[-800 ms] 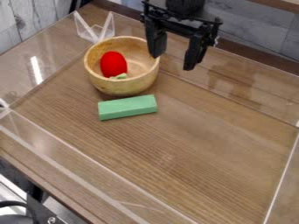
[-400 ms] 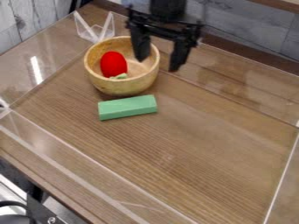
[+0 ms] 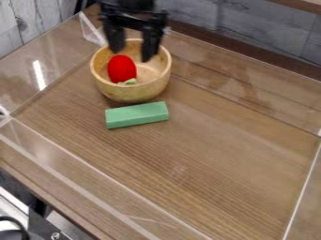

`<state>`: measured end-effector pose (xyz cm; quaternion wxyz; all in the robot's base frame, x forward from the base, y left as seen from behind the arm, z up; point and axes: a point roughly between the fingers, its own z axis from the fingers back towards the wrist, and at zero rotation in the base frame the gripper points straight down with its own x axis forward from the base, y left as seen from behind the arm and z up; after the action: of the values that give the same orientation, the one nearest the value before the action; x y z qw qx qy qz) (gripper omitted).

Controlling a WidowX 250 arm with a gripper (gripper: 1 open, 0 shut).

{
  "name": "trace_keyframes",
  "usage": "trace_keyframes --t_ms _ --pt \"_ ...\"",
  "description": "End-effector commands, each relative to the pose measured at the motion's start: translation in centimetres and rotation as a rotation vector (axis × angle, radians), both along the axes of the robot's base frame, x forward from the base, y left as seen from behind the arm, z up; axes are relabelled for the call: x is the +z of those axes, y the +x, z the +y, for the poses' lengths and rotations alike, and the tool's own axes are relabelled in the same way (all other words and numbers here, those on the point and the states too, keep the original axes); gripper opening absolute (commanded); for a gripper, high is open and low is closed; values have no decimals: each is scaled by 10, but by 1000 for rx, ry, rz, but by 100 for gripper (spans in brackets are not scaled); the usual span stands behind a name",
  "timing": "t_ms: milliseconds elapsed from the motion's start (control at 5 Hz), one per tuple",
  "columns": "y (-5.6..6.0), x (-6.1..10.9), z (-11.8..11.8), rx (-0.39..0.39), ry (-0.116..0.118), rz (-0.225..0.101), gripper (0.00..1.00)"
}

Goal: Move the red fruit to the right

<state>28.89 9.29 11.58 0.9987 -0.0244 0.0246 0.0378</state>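
Hanging above the far rim of the wooden bowl (image 3: 130, 73), the gripper (image 3: 133, 44) points straight down with its two dark fingers (image 3: 114, 37) spread wide and nothing between them. The red fruit (image 3: 120, 67) sits inside the bowl, toward its left side, just below and slightly to the left of the fingertips; whether a fingertip touches it cannot be told from this view. A small pale green bit lies in the bowl at the fruit's 6 o'clock. The bowl stands at about 10 o'clock on the wood-grain surface (image 3: 201, 141). A flat green block (image 3: 137, 115) lies on the surface at the bowl's 6 o'clock, near it but apart. Clear low walls (image 3: 38, 80) edge the surface.
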Motion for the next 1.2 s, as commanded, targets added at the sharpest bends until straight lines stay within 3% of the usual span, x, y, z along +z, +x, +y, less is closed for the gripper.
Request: trace_keyframes --t_ms 0,200,800,1000 --pt "13 3 20 -41 12 -81 100" --pt "20 -13 29 -45 11 -105 100" --pt "30 -37 40 -21 20 -166 100" --pt "35 -44 54 55 28 -183 100"
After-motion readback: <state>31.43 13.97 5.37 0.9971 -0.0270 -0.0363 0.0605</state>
